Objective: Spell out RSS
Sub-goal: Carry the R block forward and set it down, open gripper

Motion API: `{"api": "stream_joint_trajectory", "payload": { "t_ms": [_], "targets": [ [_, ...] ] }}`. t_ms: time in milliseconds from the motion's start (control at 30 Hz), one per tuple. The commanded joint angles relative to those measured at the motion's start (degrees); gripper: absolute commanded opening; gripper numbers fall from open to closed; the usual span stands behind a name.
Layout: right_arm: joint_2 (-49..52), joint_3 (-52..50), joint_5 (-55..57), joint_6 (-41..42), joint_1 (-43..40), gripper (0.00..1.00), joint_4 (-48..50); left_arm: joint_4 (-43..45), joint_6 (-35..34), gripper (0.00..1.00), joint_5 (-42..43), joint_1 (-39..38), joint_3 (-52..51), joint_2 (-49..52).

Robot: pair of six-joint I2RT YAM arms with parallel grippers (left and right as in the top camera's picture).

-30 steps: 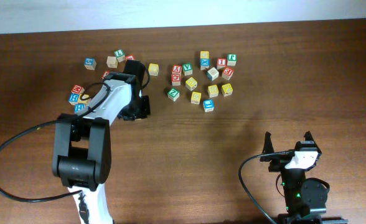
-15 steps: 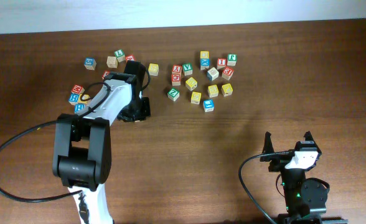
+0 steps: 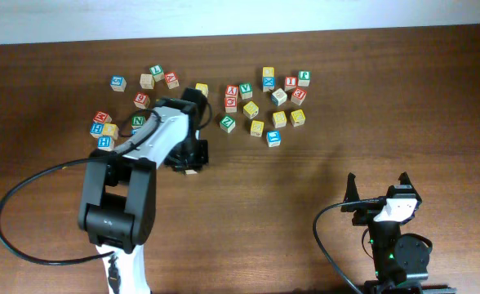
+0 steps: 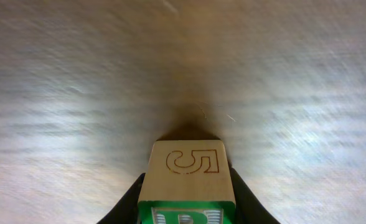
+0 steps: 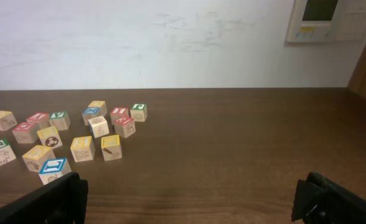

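My left gripper (image 3: 193, 163) is shut on a wooden letter block (image 4: 187, 180) with a green face showing an R and a top face engraved with a 5. In the overhead view the block (image 3: 193, 170) peeks out under the gripper over bare table, below the block clusters. My right gripper (image 3: 379, 186) is open and empty at the front right, its fingers at the lower corners of the right wrist view (image 5: 189, 202). Several loose letter blocks lie in a left cluster (image 3: 103, 129) and a middle cluster (image 3: 264, 102).
The middle cluster of blocks also shows in the right wrist view (image 5: 71, 137) at the left. The brown table (image 3: 346, 106) stretches bare to the right. A black cable (image 3: 28, 196) loops from the left arm's base.
My left gripper has moved right and toward the front, away from the left cluster, carrying the block. The right arm has not moved.
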Motion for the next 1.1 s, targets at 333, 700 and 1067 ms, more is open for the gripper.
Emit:
{"api": "stream_joint_trajectory", "payload": {
  "t_ms": [333,700,1067],
  "targets": [
    [-0.42,-0.35,0.04,-0.44,-0.48,0.98,-0.35,-7.65,-5.97,0.25,2.03,-5.53,-0.61,0.17],
    [-0.42,-0.35,0.04,-0.44,-0.48,0.98,-0.35,-7.69,-5.97,0.46,2.05,-5.53,-0.61,0.17],
    [-0.42,-0.35,0.04,-0.44,-0.48,0.98,-0.35,-10.34,-5.92,0.46,2.01,-5.35,2.49,-6.47]
  ]
}}
